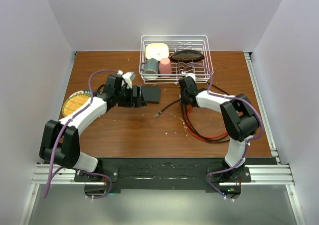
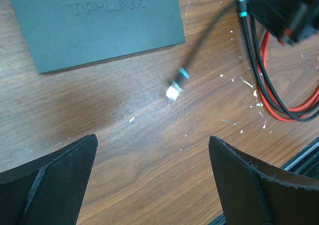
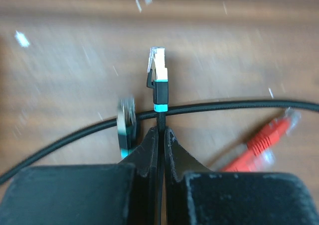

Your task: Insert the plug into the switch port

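At the centre of a brown wood-grain counter [image 1: 129, 135], a clear-tipped plug [image 3: 158, 68] with a black boot and teal band points away from the right claw [image 3: 159, 133]. That claw's fingers are pressed together on the thin black cable [image 3: 159, 120] some way behind the plug. Whether the plug rests on the wood or hangs just above it cannot be told, as the view is blurred. The flat matte-black rectangular switch [image 2: 104, 21] lies lid-up on the counter, apart from the plug and near the left claw [image 2: 152, 145], which hovers spread wide and empty. Step in hand, by judgement: securing the lead so the plug can be carried. The next move would call for raising the plug, bringing it level with the switch's socket edge (not visible here), and lining it up squarely with one port, perhaps while the left claw steadies the box. Loops of red cable [image 2: 262, 70] lie near the right arm. The counter is scratched and flecked with white; a white wire rack [image 1: 209, 70] stands at its far edge, and plain pale walls [image 1: 149, 16] enclose three sides.
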### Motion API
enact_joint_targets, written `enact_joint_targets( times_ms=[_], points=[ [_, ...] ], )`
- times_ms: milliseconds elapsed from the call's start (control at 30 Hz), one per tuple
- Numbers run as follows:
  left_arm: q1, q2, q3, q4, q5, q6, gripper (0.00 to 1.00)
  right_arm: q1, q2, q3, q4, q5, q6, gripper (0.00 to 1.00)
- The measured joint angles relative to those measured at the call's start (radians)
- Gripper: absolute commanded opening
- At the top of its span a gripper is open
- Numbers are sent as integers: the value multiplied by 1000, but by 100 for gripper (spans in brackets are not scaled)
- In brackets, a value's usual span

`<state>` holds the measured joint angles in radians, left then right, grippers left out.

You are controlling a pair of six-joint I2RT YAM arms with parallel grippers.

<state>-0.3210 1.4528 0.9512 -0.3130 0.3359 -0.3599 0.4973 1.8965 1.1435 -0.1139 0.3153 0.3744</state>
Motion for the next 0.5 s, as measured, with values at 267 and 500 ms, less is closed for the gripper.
enact_joint_targets(
  times_ms=[267, 500],
  points=[
    [0, -29, 0, 9, -18, -32, 99, 0, -225, -75, -95, -127, -74, 0],
    [0, -79, -1, 143, 43, -156, 96, 2, -459, -164, -32, -341, -151, 0]
  ],
)
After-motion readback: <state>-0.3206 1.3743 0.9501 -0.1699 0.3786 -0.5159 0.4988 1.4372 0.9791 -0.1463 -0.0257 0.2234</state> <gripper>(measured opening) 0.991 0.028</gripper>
